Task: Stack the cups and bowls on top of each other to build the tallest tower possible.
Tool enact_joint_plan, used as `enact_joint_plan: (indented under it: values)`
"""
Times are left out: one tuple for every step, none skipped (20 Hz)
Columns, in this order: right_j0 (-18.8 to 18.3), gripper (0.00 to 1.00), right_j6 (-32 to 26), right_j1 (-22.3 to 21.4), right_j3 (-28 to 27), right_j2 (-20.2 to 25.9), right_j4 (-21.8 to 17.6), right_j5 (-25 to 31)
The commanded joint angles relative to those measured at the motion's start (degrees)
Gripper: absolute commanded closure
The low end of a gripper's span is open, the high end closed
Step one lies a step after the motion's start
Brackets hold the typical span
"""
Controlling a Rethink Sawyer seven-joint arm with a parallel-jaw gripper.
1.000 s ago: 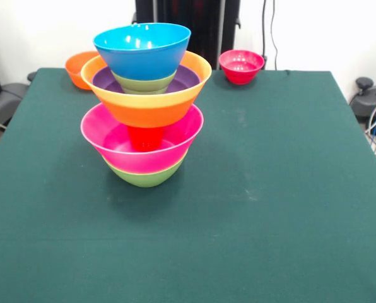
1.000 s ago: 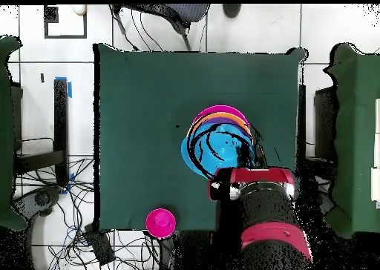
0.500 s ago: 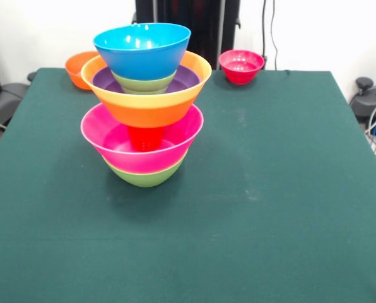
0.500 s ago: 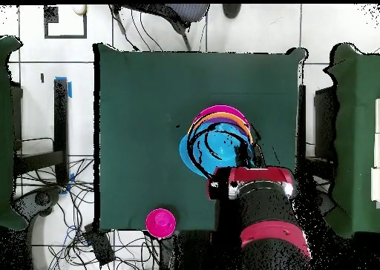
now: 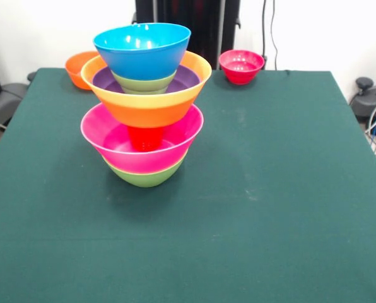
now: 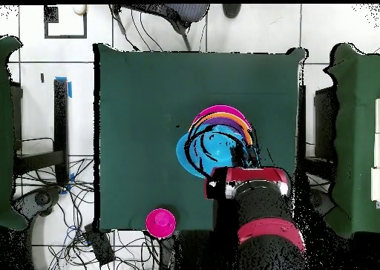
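Tower (image 5: 146, 107) stands mid-bench toward its left edge, blue bowl (image 5: 142, 49) topmost. Two strays at far edge: small orange bowl (image 5: 79, 67), small red-pink bowl (image 5: 241, 66). Arm (image 6: 256, 200) drawn back; hand's state unclear. Likely next: fetch a stray, seat it gently.

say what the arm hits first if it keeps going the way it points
Probably the blue bowl atop the tower, just ahead of the arm seen from overhead; its height is unclear.
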Motion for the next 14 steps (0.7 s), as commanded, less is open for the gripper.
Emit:
enact_joint_plan:
  values:
    - [1.4,1.0,-18.9,0.8,14.6,-3.2,1.5,-1.5]
    - [1.4,1.0,-19.2,0.8,14.8,-3.1,1.9,-1.7]
    - [1.3,1.0,-19.1,0.9,14.8,-3.1,1.7,-1.8]
    - [1.3,1.0,-19.1,0.9,14.8,-3.0,1.7,-1.9]
    - [1.3,1.0,-19.0,0.9,14.9,-3.0,1.8,-2.0]
    - [1.3,1.0,-19.0,1.0,15.0,-3.0,1.7,-2.0]
    - [1.3,1.0,-19.2,1.0,15.1,-2.9,2.0,-2.2]
    - [1.4,1.0,-19.7,1.1,15.2,-2.9,2.5,-2.1]
    - [1.5,1.0,-20.2,1.2,15.4,-2.9,3.1,-2.1]
    - [1.6,1.0,-20.8,1.2,15.6,-2.8,3.7,-2.3]
    - [1.8,1.0,-21.8,1.2,15.9,-2.8,4.6,-2.7]
    - [1.8,1.0,-22.5,1.3,16.1,-2.7,5.3,-2.7]
    - [1.9,1.0,-23.3,1.5,16.2,-2.6,5.9,-2.7]
    - [2.1,1.0,-24.2,1.5,16.4,-2.6,6.9,-2.9]
